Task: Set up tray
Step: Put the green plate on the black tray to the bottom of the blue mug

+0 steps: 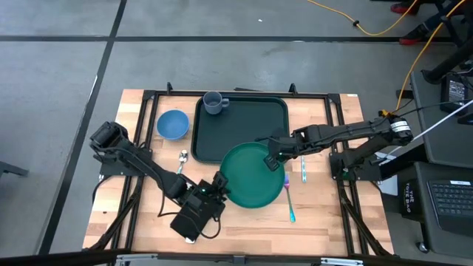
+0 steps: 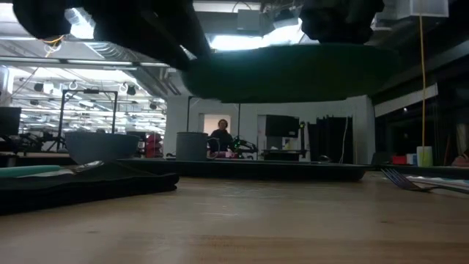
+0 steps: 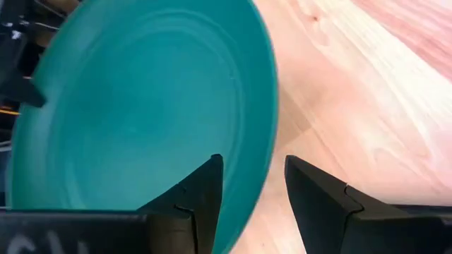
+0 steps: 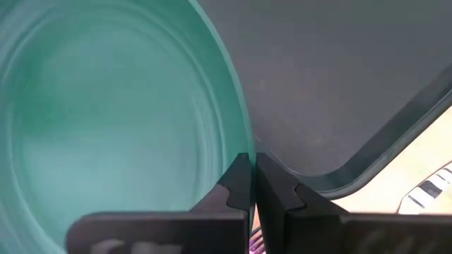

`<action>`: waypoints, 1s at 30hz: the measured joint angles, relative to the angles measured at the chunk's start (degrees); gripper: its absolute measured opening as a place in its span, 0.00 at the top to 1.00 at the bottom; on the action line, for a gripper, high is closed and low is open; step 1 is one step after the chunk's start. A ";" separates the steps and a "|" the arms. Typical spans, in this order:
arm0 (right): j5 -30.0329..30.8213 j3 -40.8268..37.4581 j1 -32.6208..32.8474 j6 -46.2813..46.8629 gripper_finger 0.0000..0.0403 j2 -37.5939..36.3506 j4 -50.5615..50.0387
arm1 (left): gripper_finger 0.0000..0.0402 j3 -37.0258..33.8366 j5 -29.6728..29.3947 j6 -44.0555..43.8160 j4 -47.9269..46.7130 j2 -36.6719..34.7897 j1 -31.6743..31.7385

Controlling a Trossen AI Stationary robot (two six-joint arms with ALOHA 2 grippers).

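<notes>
Above the counter (image 1: 318, 214), clear of the wood in the low view, the round green plate (image 1: 253, 176) hangs partly over the near edge of the tray (image 1: 240, 125). The right gripper (image 4: 252, 185) has its jaws clenched on the plate's rim at the side toward the tray. The left gripper (image 3: 253, 194) sits at the opposite rim, jaws released and standing astride the edge without pinching it. The tray lies flat at the counter's far middle, a grey cup (image 1: 214, 103) on its far left corner, a blue bowl (image 1: 173, 124) just beside it.
</notes>
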 joint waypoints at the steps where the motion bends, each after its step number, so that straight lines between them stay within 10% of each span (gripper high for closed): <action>1: 0.00 0.00 0.00 -0.13 0.98 0.00 -0.04 | 0.63 0.00 0.43 -0.21 -0.16 0.24 0.00; 30: -1.38 0.07 0.00 -1.85 0.98 0.00 2.74 | 0.82 0.02 2.92 1.01 -2.92 0.75 2.03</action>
